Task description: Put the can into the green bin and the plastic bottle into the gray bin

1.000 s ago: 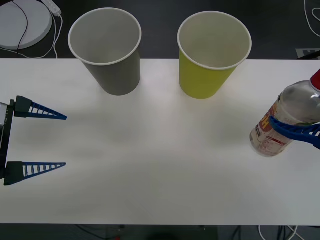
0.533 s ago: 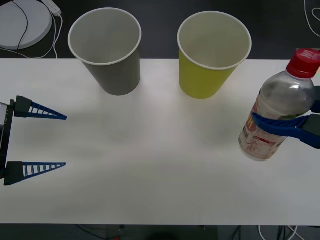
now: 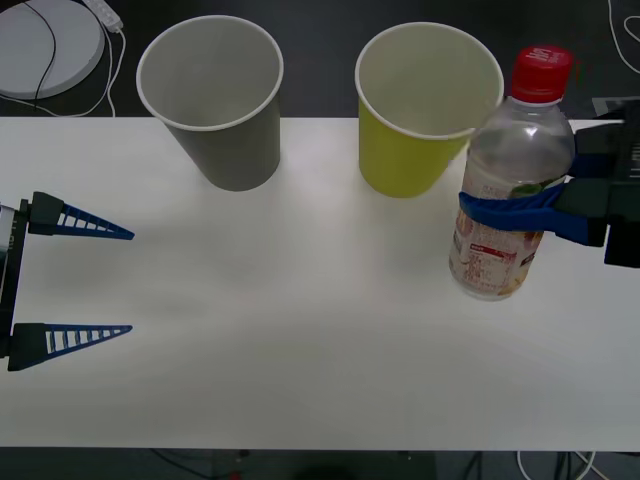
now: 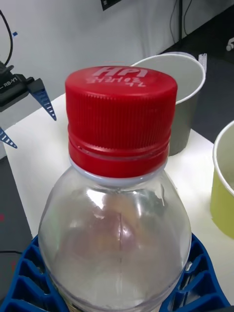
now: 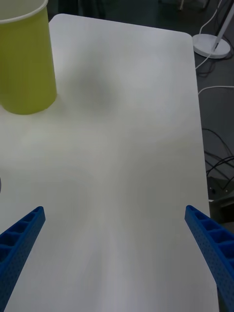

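Front view: the right gripper (image 3: 505,212) enters from the right edge and is clamped around the middle of the plastic bottle (image 3: 507,180), its blue fingers (image 3: 490,214) wrapping the body across the printed label. The bottle is held nearly upright, red cap on top. Whether its base touches the white table (image 3: 300,330) cannot be told. The green bin (image 3: 425,110) stands upright just beside the held bottle, on the side toward the other arm; the bottle's shoulder overlaps the bin's rim in this view. The gray bin (image 3: 212,100) stands upright farther on, beyond the green bin from the right gripper and apart from it. Both bins show white interiors. The left gripper (image 3: 90,282) sits at the left edge of the table, fingers spread wide with nothing between them, well apart from both bins and from the bottle.

Right wrist view: the plastic bottle (image 4: 119,195) sits directly in the gripper, with the ribbed blue fingers (image 4: 34,287) pressed against both sides of its clear body below the shoulder. Beyond the cap stands the gray bin (image 4: 187,107); the green bin (image 4: 223,185) shows at the picture's edge. The left gripper (image 4: 24,114) is farther off across the table.

Left wrist view: the left gripper (image 5: 114,253) is spread, a blue finger (image 5: 19,248) at each corner, bare table between them. The green bin (image 5: 25,56) stands ahead, off to one side.
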`<control>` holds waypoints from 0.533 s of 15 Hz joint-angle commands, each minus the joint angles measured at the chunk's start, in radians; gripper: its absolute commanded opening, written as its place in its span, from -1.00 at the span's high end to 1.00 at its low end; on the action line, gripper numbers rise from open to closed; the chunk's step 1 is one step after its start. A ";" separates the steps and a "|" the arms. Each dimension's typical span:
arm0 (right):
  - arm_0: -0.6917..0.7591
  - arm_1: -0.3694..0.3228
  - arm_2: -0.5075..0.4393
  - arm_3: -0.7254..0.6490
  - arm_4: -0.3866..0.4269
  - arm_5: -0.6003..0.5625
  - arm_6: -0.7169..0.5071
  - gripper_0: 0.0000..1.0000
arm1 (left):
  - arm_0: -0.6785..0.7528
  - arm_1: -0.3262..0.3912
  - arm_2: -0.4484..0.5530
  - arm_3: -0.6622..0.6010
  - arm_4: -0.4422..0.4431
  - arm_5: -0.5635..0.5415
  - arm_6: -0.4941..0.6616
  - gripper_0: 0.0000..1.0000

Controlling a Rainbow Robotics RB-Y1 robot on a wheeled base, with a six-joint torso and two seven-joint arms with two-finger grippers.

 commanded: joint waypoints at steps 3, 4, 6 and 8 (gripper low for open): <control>-0.254 -0.031 0.192 0.128 0.000 -0.036 -0.001 1.00 | 0.000 0.000 0.000 0.000 0.000 0.000 0.000 -1.00; -0.308 -0.030 0.224 0.156 0.001 -0.058 -0.001 1.00 | 0.000 0.000 0.000 0.000 0.000 0.000 0.000 -1.00; -0.426 -0.025 0.301 0.219 0.001 -0.095 -0.003 1.00 | 0.000 0.000 0.000 0.000 0.000 0.000 0.000 -1.00; -0.529 -0.025 0.393 0.274 0.001 -0.095 -0.003 1.00 | 0.000 0.000 0.000 0.000 0.000 0.000 0.000 -1.00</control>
